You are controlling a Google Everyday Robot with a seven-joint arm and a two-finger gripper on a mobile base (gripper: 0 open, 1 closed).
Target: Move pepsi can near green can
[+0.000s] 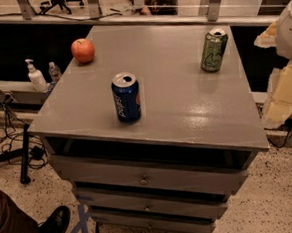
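Note:
The pepsi can [126, 97], dark blue with white lettering and a silver top, stands upright near the front middle of the grey cabinet top [175, 106]. The green can [214, 49], pale green with dark markings, stands upright at the back right of the same top, well apart from the blue can. My gripper [283, 79] shows as a pale white and yellowish shape at the right edge of the camera view, beyond the cabinet's right side, away from both cans and holding nothing I can see.
A red apple [82, 50] sits at the back left of the top. The cabinet has several drawers [145, 178] below. A pump bottle [35, 76] stands on a ledge at the left. A person's shoe [53, 226] and cables lie on the floor at the lower left.

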